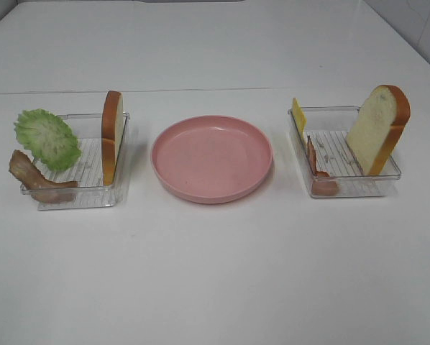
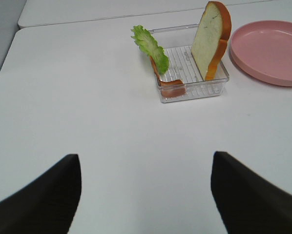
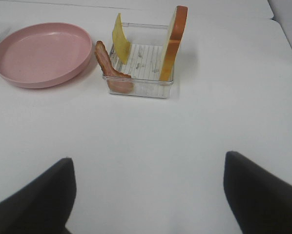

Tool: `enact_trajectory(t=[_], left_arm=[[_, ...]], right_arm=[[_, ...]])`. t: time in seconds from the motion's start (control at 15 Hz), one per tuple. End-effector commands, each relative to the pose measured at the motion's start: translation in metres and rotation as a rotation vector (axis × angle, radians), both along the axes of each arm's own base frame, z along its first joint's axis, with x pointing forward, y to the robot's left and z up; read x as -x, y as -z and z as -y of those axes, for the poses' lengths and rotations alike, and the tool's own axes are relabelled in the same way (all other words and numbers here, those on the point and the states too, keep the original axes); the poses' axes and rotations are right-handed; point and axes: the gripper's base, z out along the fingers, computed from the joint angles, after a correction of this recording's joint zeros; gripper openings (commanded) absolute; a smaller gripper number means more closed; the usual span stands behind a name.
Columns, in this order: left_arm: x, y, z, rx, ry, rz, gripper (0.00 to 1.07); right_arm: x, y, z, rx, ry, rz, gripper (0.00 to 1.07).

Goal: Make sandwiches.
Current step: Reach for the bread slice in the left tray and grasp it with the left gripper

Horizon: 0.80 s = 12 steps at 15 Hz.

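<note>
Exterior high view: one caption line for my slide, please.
Pink plate between two clear trays holding bread, lettuce, bacon and cheese.

A white table (image 1: 215, 287) carries three things, set in one row across it. A round pink plate (image 1: 212, 159) sits in the middle of the row, flat on the tabletop with its low rim up. The left tray (image 1: 93, 195), clear plastic with a ribbed floor and low walls, stands just beside the plate on its left, with a narrow strip of table showing between them. The right tray (image 1: 359, 188), of the same clear ribbed kind, stands just beside the plate on its right, also not touching it. Behind the plate a thin seam (image 1: 215, 90) runs across the table from side to side.
</note>
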Motion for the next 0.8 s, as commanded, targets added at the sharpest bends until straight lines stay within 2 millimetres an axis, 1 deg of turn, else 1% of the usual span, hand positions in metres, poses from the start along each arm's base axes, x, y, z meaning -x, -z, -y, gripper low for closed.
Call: enact_trajectory(t=[0.07, 0.8], left_arm=[[0.0029, -0.0001, 0.0003, 0.007, -0.002, 0.031, 0.71], [0.0029, -0.0001, 0.0003, 0.007, -0.002, 0.031, 0.71]], right_arm=[[0.0009, 0.0009, 0.0003, 0.004, 0.009, 0.016, 0.78], [0.0009, 0.0009, 0.0003, 0.004, 0.009, 0.016, 0.78]])
